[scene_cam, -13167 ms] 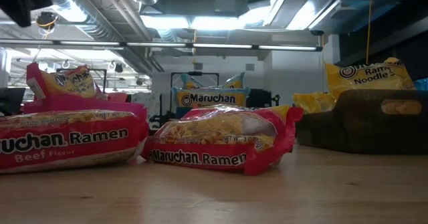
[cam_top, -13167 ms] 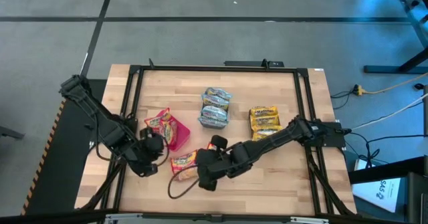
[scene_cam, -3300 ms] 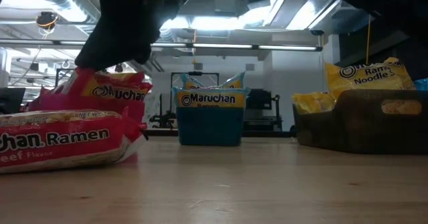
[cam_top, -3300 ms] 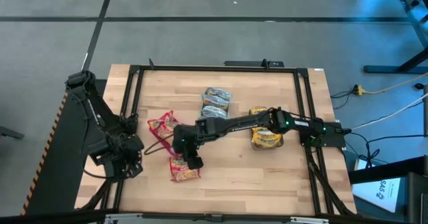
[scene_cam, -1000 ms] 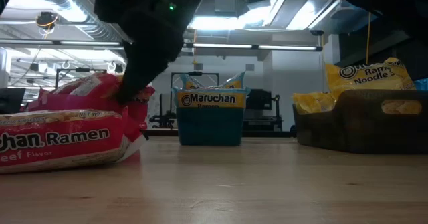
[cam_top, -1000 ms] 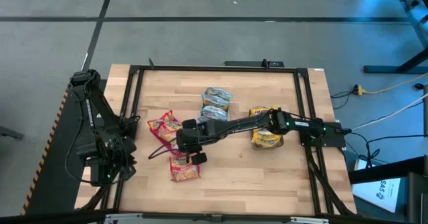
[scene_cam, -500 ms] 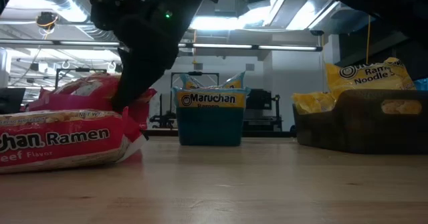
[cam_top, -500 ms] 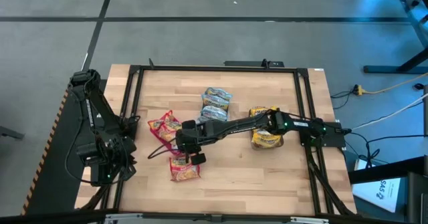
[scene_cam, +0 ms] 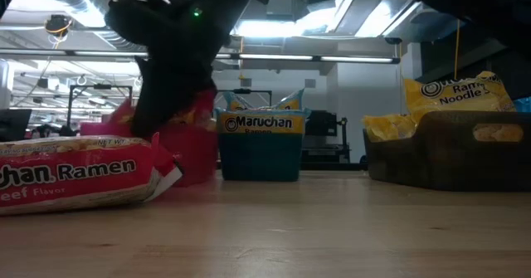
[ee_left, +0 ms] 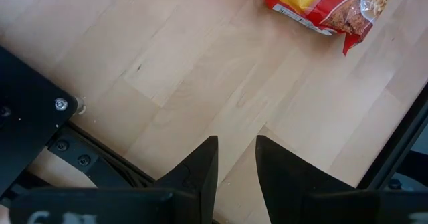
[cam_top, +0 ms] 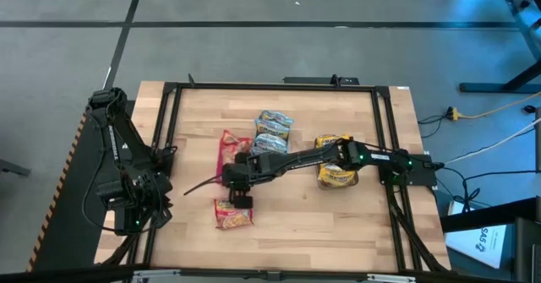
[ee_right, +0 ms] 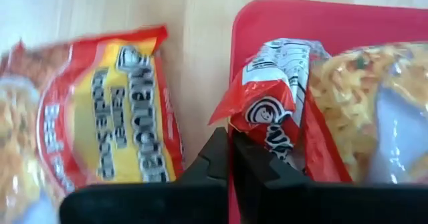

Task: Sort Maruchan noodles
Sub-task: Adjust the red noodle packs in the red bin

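A red Maruchan noodle packet (cam_top: 232, 214) lies flat on the table, near the front. Just beyond it stands a pink bin (cam_top: 230, 145) with red packets (ee_right: 348, 103) inside. My right gripper (cam_top: 238, 175) reaches in from the table's right and is shut at the bin's near wall, between the bin and the loose packet (ee_right: 100, 110). My left gripper (cam_top: 135, 218) waits open over the table's near left corner, its fingers (ee_left: 200, 167) holding nothing. My right gripper has its shut fingers (ee_right: 214, 150) at the pink bin's near wall (ee_right: 235, 63), whose rim runs straight into the seam between them. They slant down from the table's right, along the wall. The bin's bottom stays on the table.
A blue bin (cam_top: 272, 131) of light-blue packets stands right of the pink bin. A dark bin (cam_top: 334, 160) of yellow packets sits farther right, under the right arm. A black frame (cam_top: 169, 114) borders the table. Bare wood lies along the near edge.
My right gripper has shut and rolled at the wrist and moved down and sideways. The pink bin has swung round from a slant to lengthwise near-to-far and slid toward the table's right, up beside the blue bin. The loose red packet has stayed put.
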Available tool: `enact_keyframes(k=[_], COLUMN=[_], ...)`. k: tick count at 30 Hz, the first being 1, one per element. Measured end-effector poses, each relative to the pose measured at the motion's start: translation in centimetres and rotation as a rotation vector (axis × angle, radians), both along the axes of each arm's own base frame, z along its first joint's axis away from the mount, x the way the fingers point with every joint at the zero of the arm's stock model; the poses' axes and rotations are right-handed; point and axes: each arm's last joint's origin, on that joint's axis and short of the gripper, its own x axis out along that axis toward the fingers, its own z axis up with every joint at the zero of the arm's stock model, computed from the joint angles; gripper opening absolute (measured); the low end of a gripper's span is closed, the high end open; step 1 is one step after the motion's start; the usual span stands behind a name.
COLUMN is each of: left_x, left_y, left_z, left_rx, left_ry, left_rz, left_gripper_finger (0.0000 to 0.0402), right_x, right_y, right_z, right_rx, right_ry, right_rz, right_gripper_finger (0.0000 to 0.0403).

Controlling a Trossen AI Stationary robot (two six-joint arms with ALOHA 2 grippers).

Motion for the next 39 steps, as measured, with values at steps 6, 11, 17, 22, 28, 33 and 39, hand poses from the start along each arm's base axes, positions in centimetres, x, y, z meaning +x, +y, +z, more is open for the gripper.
enact_keyframes(k=[6,11,17,22,28,33,39], left_x=[0.00,0.00,0.00,0.00,-0.01,-0.02,-0.02], left_y=[0.00,0.01,0.00,0.01,0.05,0.07,0.07], left_z=[0.00,0.00,0.00,0.00,-0.01,-0.01,-0.02], left_rx=[0.000,0.001,0.001,0.001,0.005,0.008,0.008], left_ry=[0.000,0.000,0.000,0.000,0.001,0.002,0.002], left_rz=[0.000,0.000,0.000,0.000,0.000,-0.001,0.000], left_gripper_finger=[0.0095,0.0095,0.0095,0.0095,0.0095,0.0095,0.0095], right_x=[0.48,0.47,0.62,0.63,0.59,0.58,0.56], right_y=[0.21,0.27,0.33,0.39,0.52,0.56,0.55], right_z=[0.19,0.20,0.31,0.32,0.35,0.44,0.61], right_rx=[0.038,0.049,0.054,0.075,0.128,0.153,0.185], right_ry=[-0.052,-0.051,-0.070,-0.069,-0.061,-0.058,-0.054], right_rz=[0.025,0.045,0.044,0.062,0.078,0.064,0.005], right_gripper_finger=[0.0034,0.0049,0.0050,0.0051,0.0053,0.0089,0.0143])
